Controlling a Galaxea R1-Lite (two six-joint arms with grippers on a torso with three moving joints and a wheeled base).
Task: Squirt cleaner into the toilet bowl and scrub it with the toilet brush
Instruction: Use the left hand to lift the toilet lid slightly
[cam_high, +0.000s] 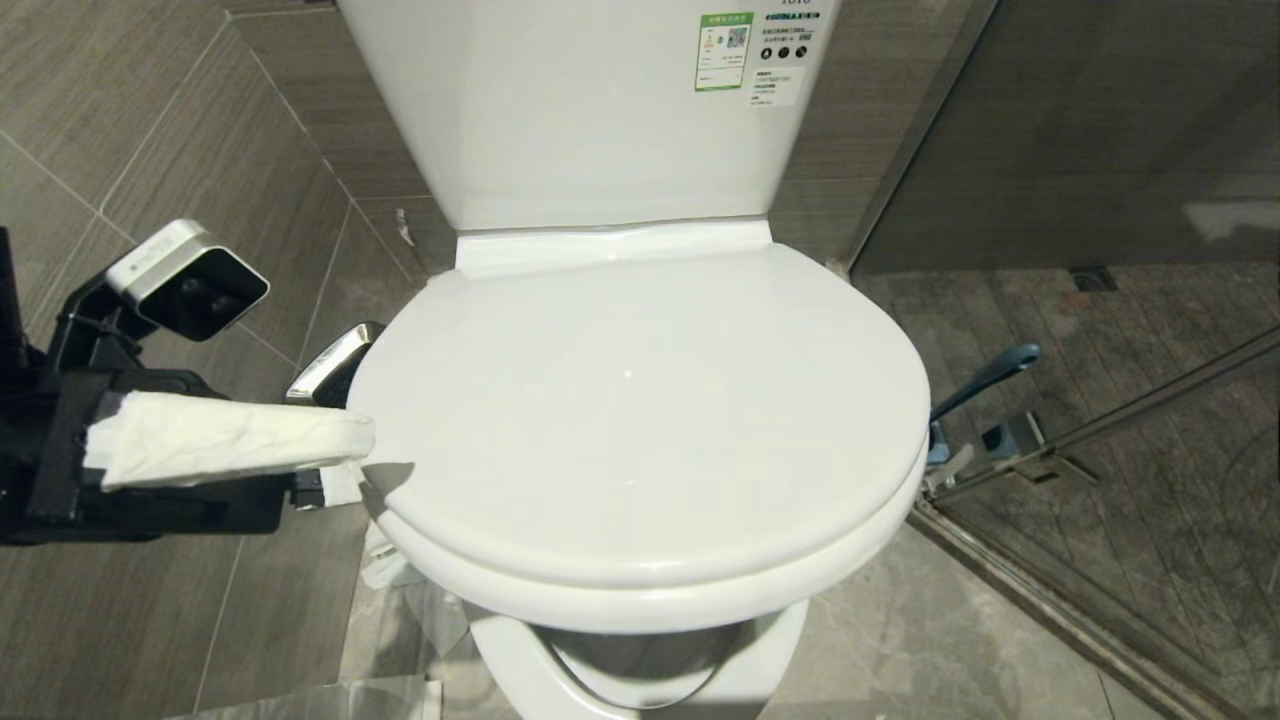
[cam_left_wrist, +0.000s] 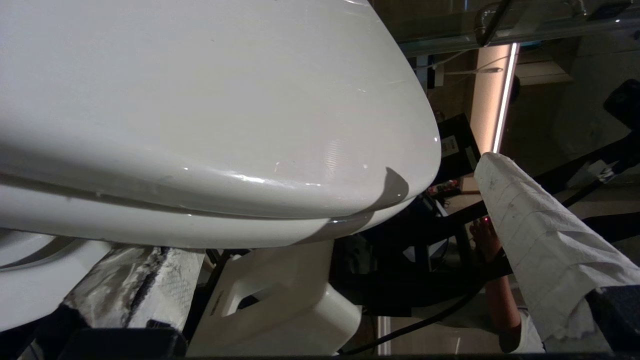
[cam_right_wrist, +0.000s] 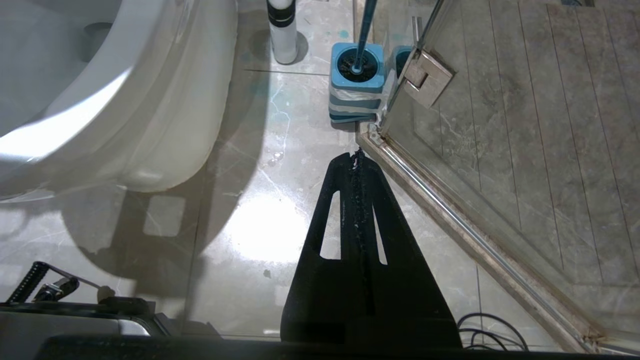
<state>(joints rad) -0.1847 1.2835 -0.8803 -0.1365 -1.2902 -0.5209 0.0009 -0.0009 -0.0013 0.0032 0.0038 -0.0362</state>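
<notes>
With the toilet bowl (cam_high: 640, 600) still under its closed lid (cam_high: 640, 420), the left tool (cam_high: 345, 455), spread wide at the lid's left edge, should hook beneath it; the toilet brush (cam_high: 985, 378) waits right of the lid.

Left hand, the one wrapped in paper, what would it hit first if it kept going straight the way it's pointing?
Probably the closed toilet lid. The open left hand points at the lid's side edge; its upper finger seems level with that edge, though depth is unclear.
</notes>
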